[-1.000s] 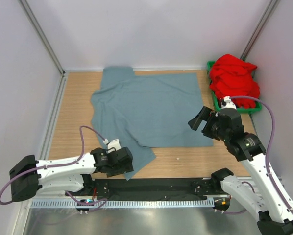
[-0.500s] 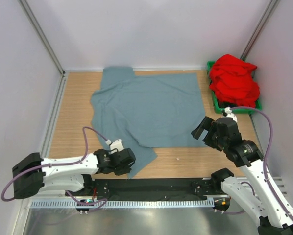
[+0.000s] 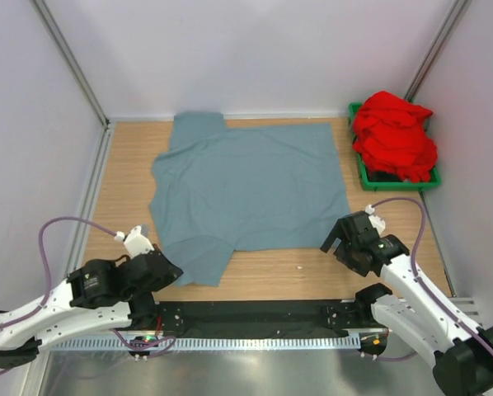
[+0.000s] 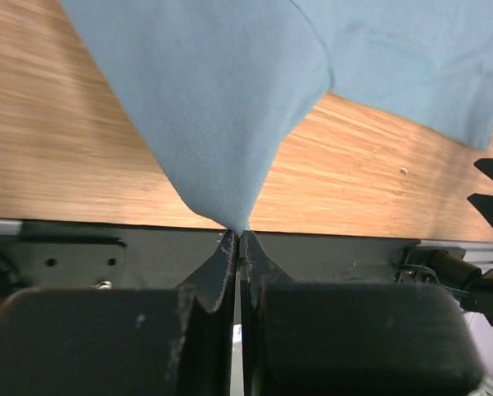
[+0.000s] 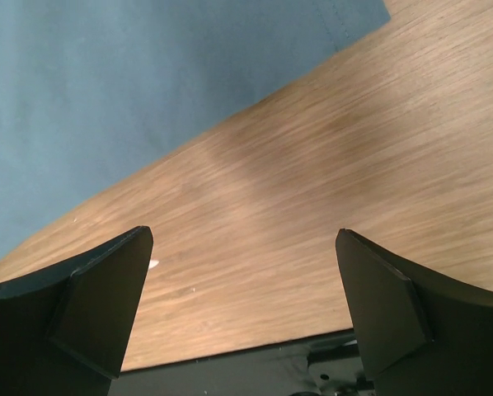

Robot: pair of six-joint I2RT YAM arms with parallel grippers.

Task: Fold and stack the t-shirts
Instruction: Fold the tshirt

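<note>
Near edge, 7 o'clock: the left pincer [image 4: 238, 237] has its fingers pressed together, clamped on a corner of the grey shirt [image 3: 251, 186]. In the wrist view the cloth narrows to a taut point that runs into the fingertips. That point sits above the black rail [image 4: 65, 252] at the near rim of the tabletop [image 3: 123, 186].

Near edge, 5 o'clock: the right pincer [image 5: 242, 239] has its fingers spread wide, with only bare wood showing between them. It is low over the tabletop, just beside the grey shirt's near right corner and not touching the cloth.

Centre: the grey shirt lies spread mostly flat, from the middle of the tabletop to the far edge. A flap at its 7 o'clock side trails toward the left pincer. A sleeve at 11 o'clock reaches the far wall. The hem at 5 o'clock is straight, and there are light wrinkles on the left half.

Far right, 2 o'clock: the red shirt [image 3: 392, 136] is bunched in a heap in a green bin [image 3: 363, 171] and spills over the rim. A strip of wood separates the bin from the grey shirt.
</note>
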